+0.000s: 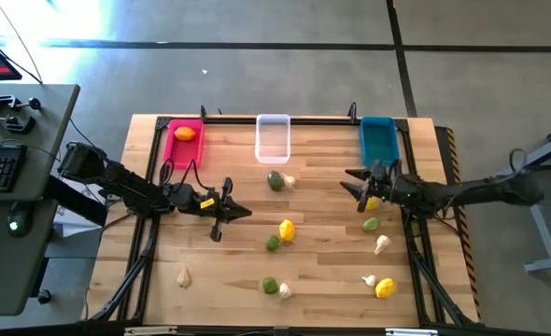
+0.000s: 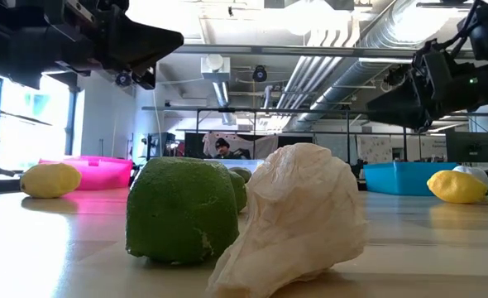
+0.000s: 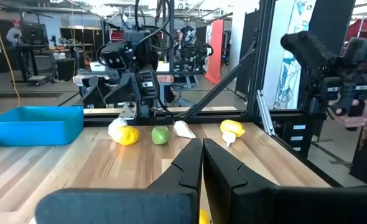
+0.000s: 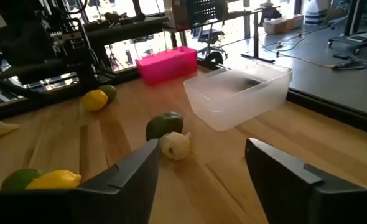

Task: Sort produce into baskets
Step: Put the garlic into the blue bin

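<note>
Three baskets stand along the far edge: the pink one [image 1: 184, 142] holds an orange fruit [image 1: 185, 133], and there is a clear one [image 1: 273, 137] and a teal one [image 1: 378, 140]. Loose produce lies on the table: a green fruit [image 1: 275, 180] touching a garlic bulb [image 1: 289, 181], a yellow fruit [image 1: 286, 229], and others. My left gripper [image 1: 236, 213] is shut and empty above the table's left middle; its shut fingers show in the left wrist view [image 3: 202, 155]. My right gripper [image 1: 353, 185] is open and empty, pointing at the green fruit [image 4: 165, 124] and garlic bulb [image 4: 175, 145].
More produce lies toward the near edge: a green fruit [image 1: 269, 285] with a garlic bulb [image 1: 284, 290], a lone garlic bulb [image 1: 184, 276], and a yellow fruit [image 1: 385, 288]. A yellow fruit [image 1: 373, 202], a green one [image 1: 371, 225] and a garlic bulb [image 1: 382, 245] lie by my right arm.
</note>
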